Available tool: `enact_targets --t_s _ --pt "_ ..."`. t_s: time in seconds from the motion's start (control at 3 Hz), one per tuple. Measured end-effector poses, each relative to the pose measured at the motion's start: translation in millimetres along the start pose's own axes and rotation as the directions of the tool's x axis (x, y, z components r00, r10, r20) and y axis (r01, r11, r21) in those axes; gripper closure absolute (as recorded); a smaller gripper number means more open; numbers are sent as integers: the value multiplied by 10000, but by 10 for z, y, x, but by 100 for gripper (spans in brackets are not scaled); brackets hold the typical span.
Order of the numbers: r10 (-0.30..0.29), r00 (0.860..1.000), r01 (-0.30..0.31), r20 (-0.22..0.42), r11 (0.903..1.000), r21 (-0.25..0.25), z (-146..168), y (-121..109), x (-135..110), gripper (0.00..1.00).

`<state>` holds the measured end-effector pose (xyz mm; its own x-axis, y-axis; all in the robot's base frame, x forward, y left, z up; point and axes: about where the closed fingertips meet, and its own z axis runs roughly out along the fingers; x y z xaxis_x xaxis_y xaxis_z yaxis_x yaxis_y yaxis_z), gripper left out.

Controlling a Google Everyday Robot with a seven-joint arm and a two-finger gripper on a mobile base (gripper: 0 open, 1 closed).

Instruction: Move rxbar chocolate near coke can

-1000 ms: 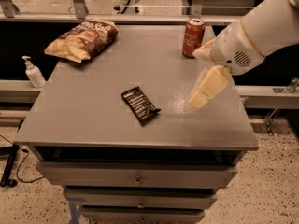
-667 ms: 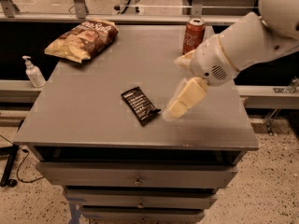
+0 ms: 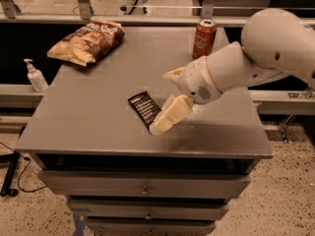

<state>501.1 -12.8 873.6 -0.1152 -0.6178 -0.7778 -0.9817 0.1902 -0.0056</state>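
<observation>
The rxbar chocolate (image 3: pixel 143 107), a flat black wrapper with white text, lies near the middle of the grey cabinet top (image 3: pixel 98 117). The coke can (image 3: pixel 204 38) stands upright at the back right of the top, well away from the bar. My gripper (image 3: pixel 164 103) has come in from the right on the white arm. Its cream fingers are spread open just above the bar's right end, and the lower finger (image 3: pixel 170 116) overlaps the bar's front right corner. It holds nothing.
A tan-and-brown chip bag (image 3: pixel 88 41) lies at the back left of the top. A white pump bottle (image 3: pixel 35 76) stands on a lower ledge to the left. Drawers (image 3: pixel 142 186) run below the front edge.
The arm and gripper have moved left and down, from the right side of the top to the bar's right end. The bar and the can have not moved.
</observation>
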Motion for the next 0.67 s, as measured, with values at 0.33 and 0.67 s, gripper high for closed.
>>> enact_targets --t_s 0.33,0.67 --pt "74 9991 -74 424 10000 -5 154 -79 93 0" --pt "133 9972 -133 735 9999 -4 259 -121 171 0"
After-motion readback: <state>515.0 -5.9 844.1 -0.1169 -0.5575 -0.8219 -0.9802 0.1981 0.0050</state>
